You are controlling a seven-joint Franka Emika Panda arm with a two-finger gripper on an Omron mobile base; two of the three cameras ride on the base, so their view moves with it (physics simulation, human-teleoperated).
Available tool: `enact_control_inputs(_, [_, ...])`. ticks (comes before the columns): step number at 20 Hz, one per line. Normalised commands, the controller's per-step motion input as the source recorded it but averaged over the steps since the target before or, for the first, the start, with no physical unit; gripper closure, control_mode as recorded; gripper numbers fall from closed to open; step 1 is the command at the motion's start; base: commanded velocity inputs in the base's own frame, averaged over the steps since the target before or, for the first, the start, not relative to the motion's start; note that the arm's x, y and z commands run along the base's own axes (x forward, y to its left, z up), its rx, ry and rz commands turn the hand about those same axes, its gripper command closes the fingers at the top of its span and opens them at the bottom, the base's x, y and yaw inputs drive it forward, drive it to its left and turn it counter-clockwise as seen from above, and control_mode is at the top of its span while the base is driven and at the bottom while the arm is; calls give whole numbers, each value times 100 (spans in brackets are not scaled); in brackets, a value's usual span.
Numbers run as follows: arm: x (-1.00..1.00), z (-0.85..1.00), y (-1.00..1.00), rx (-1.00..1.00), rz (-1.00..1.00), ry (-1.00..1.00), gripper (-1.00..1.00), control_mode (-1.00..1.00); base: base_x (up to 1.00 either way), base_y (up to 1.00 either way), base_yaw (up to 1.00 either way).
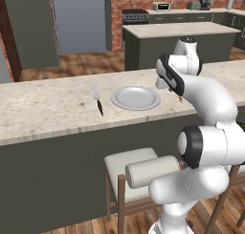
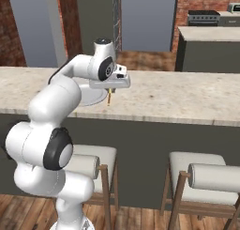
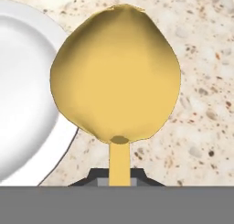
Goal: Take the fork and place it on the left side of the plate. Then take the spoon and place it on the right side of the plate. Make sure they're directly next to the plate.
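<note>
My gripper point(image 3: 119, 176) is shut on the thin handle of the yellow-golden spoon point(image 3: 116, 77). In the hand view the spoon's bowl hangs over the speckled counter, overlapping the right rim of the light-grey plate point(image 3: 23, 104). From the right base view the gripper point(image 2: 109, 90) points down, with the spoon point(image 2: 109, 97) hanging just above the counter beside the plate point(image 2: 93, 98). In the left base view the plate point(image 1: 136, 97) lies mid-counter, and the spoon's tip point(image 1: 180, 100) peeks from behind my arm to its right. The dark-handled fork point(image 1: 98, 102) lies close to the plate's left side.
The long stone counter point(image 1: 48, 109) has two padded stools point(image 2: 197, 172) tucked under its front edge, one point(image 1: 131, 166) right below the plate. A kitchen island point(image 1: 177, 37) stands behind the counter.
</note>
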Motion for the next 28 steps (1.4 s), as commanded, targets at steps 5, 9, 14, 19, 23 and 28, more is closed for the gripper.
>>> enact_control_inputs(5, [39, -27, -2, 0, 0, 3, 100, -100, 0, 0, 0])
enact_control_inputs(9, [28, -35, 0, 0, 0, 5, 100, -100, 0, 0, 0])
enact_control_inputs(14, [23, -29, 0, 0, 0, 6, 100, -100, 0, 0, 0])
enact_control_inputs(19, [27, -19, 0, 0, 0, 8, 100, -100, 0, 0, 0])
enact_control_inputs(23, [30, -12, 0, 0, 0, 10, 100, -100, 0, 0, 0])
enact_control_inputs(28, [27, -8, 0, 0, 0, 11, 100, -100, 0, 0, 0])
